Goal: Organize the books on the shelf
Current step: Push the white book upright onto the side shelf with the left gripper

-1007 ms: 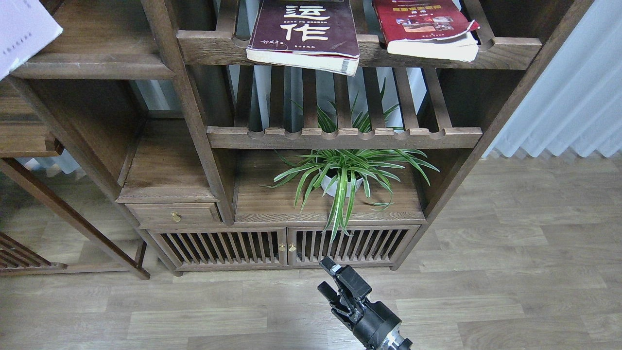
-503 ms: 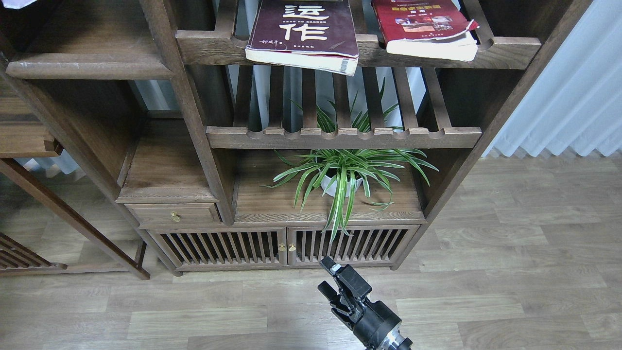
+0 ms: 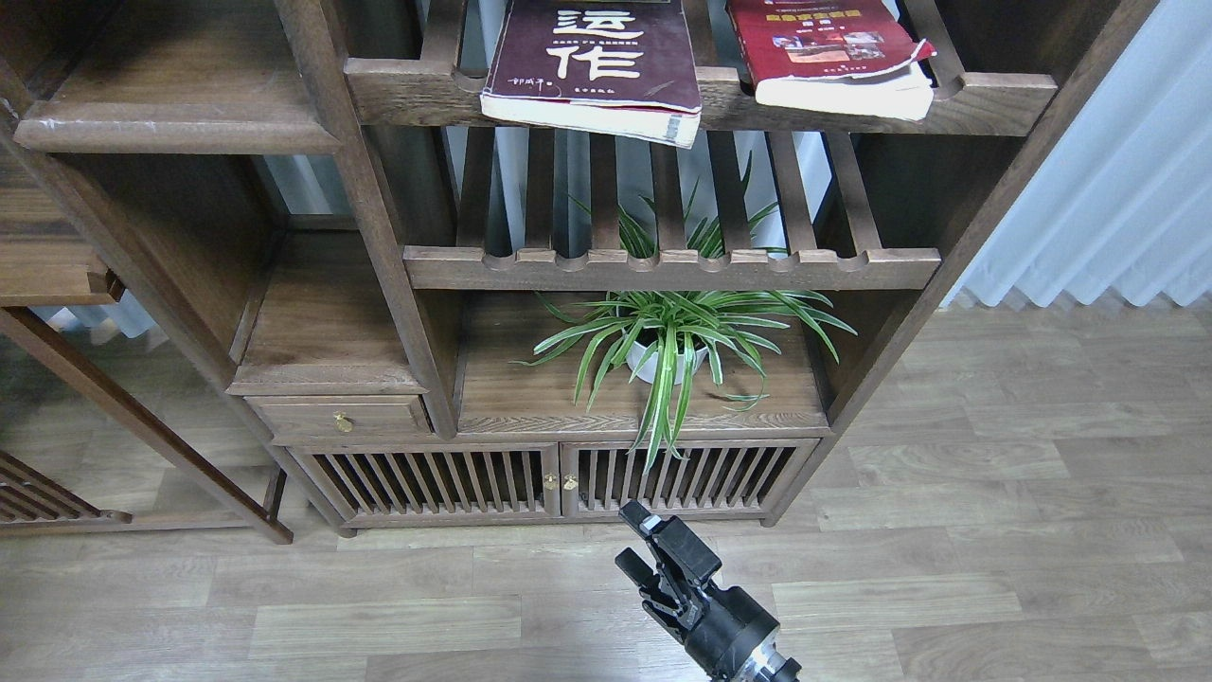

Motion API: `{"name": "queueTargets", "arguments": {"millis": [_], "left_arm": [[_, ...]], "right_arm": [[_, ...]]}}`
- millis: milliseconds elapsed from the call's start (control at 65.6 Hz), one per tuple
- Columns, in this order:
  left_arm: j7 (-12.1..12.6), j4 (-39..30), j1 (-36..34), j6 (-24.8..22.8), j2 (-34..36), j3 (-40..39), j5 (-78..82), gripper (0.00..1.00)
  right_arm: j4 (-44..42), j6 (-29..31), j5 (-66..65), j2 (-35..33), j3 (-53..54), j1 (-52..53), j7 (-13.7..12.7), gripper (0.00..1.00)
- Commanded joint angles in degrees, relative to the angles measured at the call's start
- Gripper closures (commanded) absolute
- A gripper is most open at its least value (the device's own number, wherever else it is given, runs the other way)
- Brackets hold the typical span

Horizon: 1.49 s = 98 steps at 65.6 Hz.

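The maroon book (image 3: 595, 59) with large white characters and the red book (image 3: 826, 49) beside it both lie flat on the top slatted shelf (image 3: 985, 99), and their front edges hang over its rail. The solid shelf board (image 3: 180, 125) at upper left carries no book. My right end effector (image 3: 636, 542) hangs low above the floor (image 3: 1023, 493), in front of the cabinet doors (image 3: 559, 481), with its two fingers spread apart and holding nothing.

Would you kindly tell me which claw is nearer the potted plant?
Right. The right claw sits below the potted plant, before the cabinet doors; the left claw is out of view.
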Motion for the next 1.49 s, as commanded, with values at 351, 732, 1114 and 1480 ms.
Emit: {"name": "queueTargets", "arguments": {"millis": [351,732,1114,1480], "left_arm": [[0.38,8.50,-3.21,0.00,-3.16,17.11,-17.94,0.92],[1.52,8.32,0.21,0.00,-2.72,20.45,-18.38,0.84],[1.87,7.79,-1.01,0.00,-2.19,24.84,-18.38,0.46],[1.96,5.33,-2.33,0.00,0.45,24.84,-18.38,0.51]], "right_arm": [[0.64,0.00,0.00,0.00,-0.09,0.08,-0.07,0.00],[0.90,0.00,0.00,0.00,0.09,0.26,-0.07,0.00],[0.99,0.00,-0.61,0.00,0.09,0.26,-0.07,0.00],[0.90,0.00,-0.61,0.00,0.26,0.26,0.02,0.00]]}}
